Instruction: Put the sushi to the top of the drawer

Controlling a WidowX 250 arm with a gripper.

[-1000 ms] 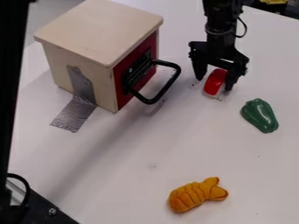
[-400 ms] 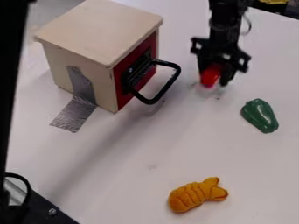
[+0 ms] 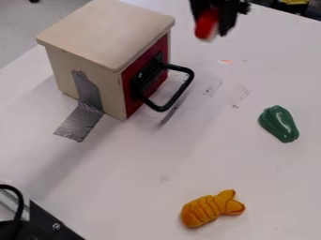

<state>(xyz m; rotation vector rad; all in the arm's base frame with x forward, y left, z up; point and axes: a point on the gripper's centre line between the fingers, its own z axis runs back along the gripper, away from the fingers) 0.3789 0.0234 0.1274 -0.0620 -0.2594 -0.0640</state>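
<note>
I have the sushi pinched in my gripper, its red side and a bit of white showing between my fingers. I hold it above the table, near the drawer, on the handle's side.

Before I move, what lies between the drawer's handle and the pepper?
In the camera view, only white table lies between the handle and the pepper, marked with small dark specks; no object sits there.

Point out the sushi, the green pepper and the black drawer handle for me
Sushi (image 3: 206,24): camera view, on its red top.
Green pepper (image 3: 279,123): camera view, mid-body.
Black handle (image 3: 182,89): camera view, on its outer bar.
</note>
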